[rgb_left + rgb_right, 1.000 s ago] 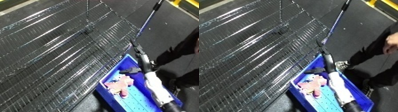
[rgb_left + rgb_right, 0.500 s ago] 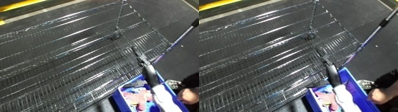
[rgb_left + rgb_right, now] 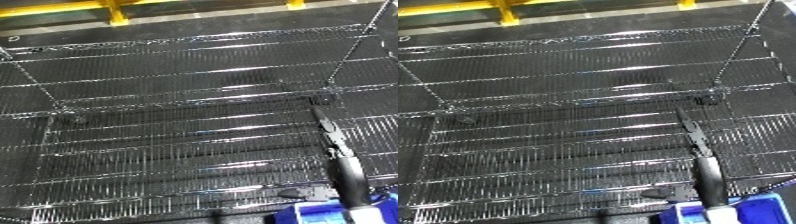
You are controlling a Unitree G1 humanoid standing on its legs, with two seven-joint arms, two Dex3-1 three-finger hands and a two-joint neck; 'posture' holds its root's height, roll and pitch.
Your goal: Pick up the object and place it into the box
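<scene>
We look down on a big wire rack (image 3: 178, 125) with shiny metal shelves. It fills almost all we can see. The floor (image 3: 222, 22) behind the rack is dark, and a yellow railing (image 3: 451, 9) runs past the far side of the rack.

A blue bin (image 3: 753, 210) peeks in at the bottom edge, just below the front of the rack and toward its right end. We see only its top rim and a corner. We cannot see inside it, so we cannot tell if the thing to pick up is in there. We do not see that thing anywhere on the rack.

Our right arm (image 3: 709, 180) comes up from beside the bin and lies over the front right part of the rack. It is thin and dark, with a pale part low down near the bin. Its hand (image 3: 325, 125) points away from us, over the rack's wires. It looks long and narrow. The fingers hold nothing, but we cannot tell if they are open or shut. They are too small and dark against the wires.

Our left hand does not show at all.
</scene>
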